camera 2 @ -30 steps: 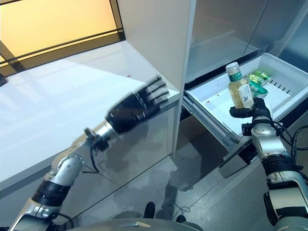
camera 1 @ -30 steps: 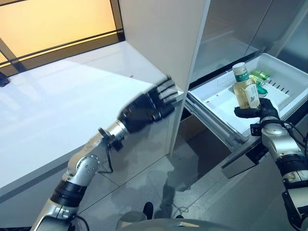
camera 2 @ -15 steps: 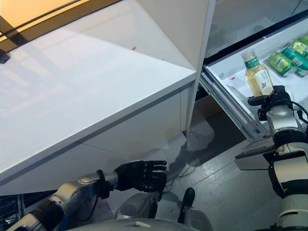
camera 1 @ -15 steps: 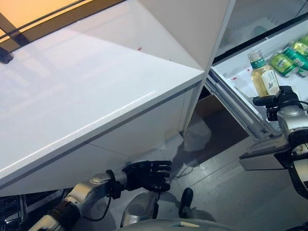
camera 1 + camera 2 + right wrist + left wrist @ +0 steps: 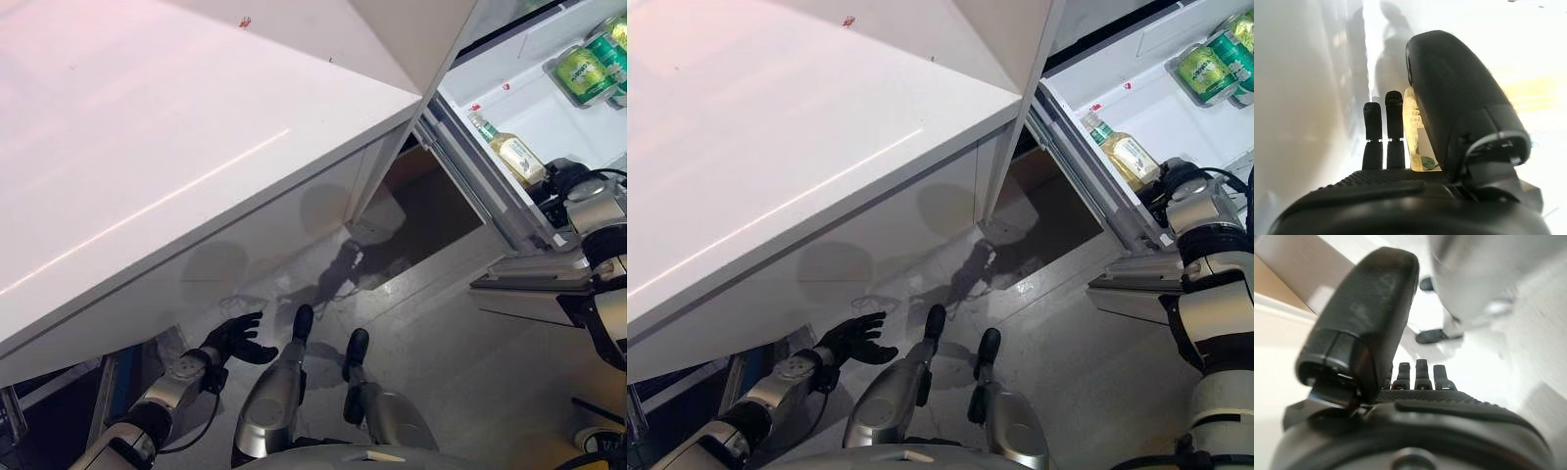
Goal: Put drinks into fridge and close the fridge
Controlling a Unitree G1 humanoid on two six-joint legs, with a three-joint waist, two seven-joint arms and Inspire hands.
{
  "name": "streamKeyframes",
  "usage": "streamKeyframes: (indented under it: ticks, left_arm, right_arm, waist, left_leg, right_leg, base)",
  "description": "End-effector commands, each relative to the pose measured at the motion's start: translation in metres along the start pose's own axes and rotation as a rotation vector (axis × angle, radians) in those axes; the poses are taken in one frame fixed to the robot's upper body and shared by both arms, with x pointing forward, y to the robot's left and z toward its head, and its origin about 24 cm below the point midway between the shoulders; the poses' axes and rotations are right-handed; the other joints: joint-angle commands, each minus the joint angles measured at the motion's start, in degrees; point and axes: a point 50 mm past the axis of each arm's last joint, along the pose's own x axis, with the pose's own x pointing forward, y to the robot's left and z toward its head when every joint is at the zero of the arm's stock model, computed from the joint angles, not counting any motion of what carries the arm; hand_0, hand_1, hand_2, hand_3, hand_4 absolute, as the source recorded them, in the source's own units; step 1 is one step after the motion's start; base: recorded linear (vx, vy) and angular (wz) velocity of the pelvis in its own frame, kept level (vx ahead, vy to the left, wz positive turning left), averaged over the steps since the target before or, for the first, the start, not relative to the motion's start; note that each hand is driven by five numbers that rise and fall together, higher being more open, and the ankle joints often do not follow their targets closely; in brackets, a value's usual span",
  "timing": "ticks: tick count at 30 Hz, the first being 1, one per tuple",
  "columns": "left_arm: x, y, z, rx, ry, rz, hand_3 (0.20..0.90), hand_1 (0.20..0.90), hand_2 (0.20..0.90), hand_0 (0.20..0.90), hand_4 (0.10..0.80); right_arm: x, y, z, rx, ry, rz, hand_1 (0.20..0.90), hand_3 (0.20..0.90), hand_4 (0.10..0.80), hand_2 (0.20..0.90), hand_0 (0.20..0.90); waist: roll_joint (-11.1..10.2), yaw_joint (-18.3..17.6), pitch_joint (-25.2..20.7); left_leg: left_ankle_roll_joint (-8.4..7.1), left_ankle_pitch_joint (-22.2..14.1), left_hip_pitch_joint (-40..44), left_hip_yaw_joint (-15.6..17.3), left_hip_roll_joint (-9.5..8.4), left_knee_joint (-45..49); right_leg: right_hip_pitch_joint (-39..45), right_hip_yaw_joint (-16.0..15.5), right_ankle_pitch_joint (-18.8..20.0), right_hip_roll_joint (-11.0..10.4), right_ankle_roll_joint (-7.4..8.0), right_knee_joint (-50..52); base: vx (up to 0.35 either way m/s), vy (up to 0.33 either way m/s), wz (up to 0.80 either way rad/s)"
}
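Left hand [image 5: 235,340] hangs low near the floor under the white counter [image 5: 147,147], fingers spread and loosely straight, nothing in it. Wrist view confirms: thumb up, fingers extended, empty

Right hand [image 5: 1176,186] sits at the front edge of the pulled-out fridge drawer [image 5: 1136,88]; from the head views the wrist hides most of it. Its wrist view shows straight fingers [image 5: 1382,132] and the thumb beside the bottle [image 5: 1415,142], pale yellow liquid between them. Can't tell if it still pinches or just touches

Bottle [image 5: 509,152] now lies tilted inside the drawer, white cap toward the counter, base at the hand. 0.5 s ago it stood upright in the grip above the drawer. Left arm has dropped further, and the whole view has shifted, so the camera moved

Drawer is glossy white plastic, rectangular tub on metal rails. Green cans [image 5: 586,70] lie on their sides at the far end, partly cut off by the frame edge. Counter top smooth, glossy white
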Motion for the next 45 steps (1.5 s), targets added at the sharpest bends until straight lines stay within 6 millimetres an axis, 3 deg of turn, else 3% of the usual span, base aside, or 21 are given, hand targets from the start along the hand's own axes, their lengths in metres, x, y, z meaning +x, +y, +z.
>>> streamKeyframes:
  ticks: [1,11,17,21,24,29,34,36,40,41,45]
  left_arm:
    - [-0.003,0.006,-0.008,0.002,-0.002,0.048,0.900,0.900,0.900,0.900,0.800]
    - [-0.005,0.001,0.001,0.055,-0.073,0.018,0.900,0.900,0.900,0.900,0.800]
    - [-0.010,0.001,-0.007,0.092,-0.063,0.018,0.900,0.900,0.900,0.900,0.800]
    - [-0.014,0.002,-0.021,0.088,-0.014,0.047,0.900,0.900,0.900,0.900,0.800]
    - [-0.016,0.007,-0.036,0.081,0.043,0.077,0.900,0.900,0.900,0.900,0.800]
    - [-0.021,0.003,-0.059,0.085,0.129,0.084,0.900,0.900,0.900,0.900,0.800]
    - [-0.023,-0.008,-0.074,0.070,0.189,0.056,0.900,0.900,0.900,0.900,0.800]
    - [-0.022,-0.016,-0.078,0.080,0.212,0.030,0.900,0.900,0.900,0.900,0.800]
    - [-0.022,-0.022,-0.081,0.083,0.221,0.004,0.900,0.900,0.900,0.900,0.800]
    - [-0.022,-0.027,-0.082,0.088,0.227,-0.010,0.900,0.900,0.900,0.900,0.800]
    - [-0.022,-0.032,-0.082,0.088,0.226,-0.024,0.900,0.900,0.900,0.900,0.800]
  right_arm:
    - [-0.013,-0.054,-0.007,-0.079,0.083,-0.121,0.900,0.900,0.800,0.900,0.900]
    - [-0.028,-0.079,0.020,-0.012,-0.072,-0.157,0.900,0.900,0.800,0.900,0.900]
    - [-0.050,-0.085,0.058,0.040,-0.373,-0.152,0.900,0.900,0.800,0.900,0.900]
    - [-0.063,-0.078,0.061,0.180,-0.586,-0.121,0.900,0.900,0.800,0.900,0.900]
    - [-0.081,-0.078,0.060,0.297,-0.780,-0.225,0.900,0.900,0.800,0.900,0.900]
    - [-0.093,-0.086,0.033,0.558,-0.891,-0.381,0.900,0.900,0.800,0.900,0.900]
    - [-0.079,-0.078,-0.012,0.947,-0.808,-0.500,0.900,0.900,0.800,0.900,0.900]
    - [-0.065,-0.057,-0.036,1.143,-0.719,-0.513,0.900,0.900,0.800,0.900,0.900]
    - [-0.055,-0.033,-0.051,1.307,-0.636,-0.504,0.900,0.900,0.800,0.900,0.900]
    - [-0.049,-0.012,-0.059,1.385,-0.585,-0.477,0.900,0.900,0.800,0.900,0.900]
    - [-0.042,0.013,-0.067,1.472,-0.518,-0.441,0.900,0.900,0.800,0.900,0.900]
  waist:
    - [0.1,0.3,-1.7]
    - [-0.6,0.3,-2.0]
    - [-2.9,-0.8,-4.3]
    - [-4.1,-2.5,-6.8]
    - [-4.7,-4.0,-9.2]
    - [-4.5,-5.8,-12.9]
    - [-3.5,-6.9,-15.7]
    - [-2.9,-7.2,-16.6]
    - [-2.4,-7.3,-16.4]
    - [-2.3,-7.2,-15.5]
    - [-2.2,-6.4,-12.8]
  left_leg:
    - [0.08,-5.5,-1.2,0.8,-0.30,2.5]
    - [-0.16,-5.8,-1.2,1.3,-0.62,2.5]
    - [-0.35,-6.2,0.7,2.4,-0.26,1.6]
    - [-0.28,-6.5,2.7,3.1,-0.28,1.3]
    - [-0.10,-7.1,4.2,3.7,-0.21,1.0]
    - [-0.02,-8.2,6.4,4.6,-0.24,0.7]
    - [0.44,-9.6,8.8,5.5,-0.63,1.2]
    - [1.02,-10.8,9.6,5.5,-0.94,2.7]
    - [1.88,-12.4,9.9,5.2,-1.43,6.0]
    - [2.49,-13.9,9.8,4.7,-1.98,9.9]
    - [3.58,-17.7,8.2,3.8,-3.27,18.2]
  right_leg:
    - [-4.6,2.3,0.7,-1.1,2.57,5.4]
    - [-4.9,2.0,0.6,-1.3,2.57,5.6]
    - [-3.4,2.5,0.9,-0.8,2.95,4.6]
    - [-1.7,3.5,1.1,-0.5,3.11,3.8]
    - [-0.5,4.5,0.9,-0.3,3.48,3.6]
    - [1.1,5.7,0.8,-0.2,4.25,2.8]
    - [2.9,7.0,0.1,-0.5,4.45,3.2]
    - [3.7,7.6,-0.8,-1.1,4.30,4.7]
    - [4.0,8.0,-2.7,-2.0,3.99,8.5]
    - [4.1,7.8,-3.7,-2.7,3.70,11.7]
    - [4.0,7.2,-5.9,-3.8,3.08,17.1]
  base:
    - [-0.014,0.038,0.00]
    - [-0.025,0.037,-0.05]
    - [-0.009,0.017,-0.10]
    - [0.027,0.024,-0.04]
    - [0.037,0.004,-0.04]
    - [0.014,0.020,-0.14]
    - [0.051,0.035,-0.15]
    - [0.085,0.022,-0.27]
    - [0.089,0.005,-0.12]
    - [0.100,-0.012,-0.07]
    - [0.102,-0.026,0.01]
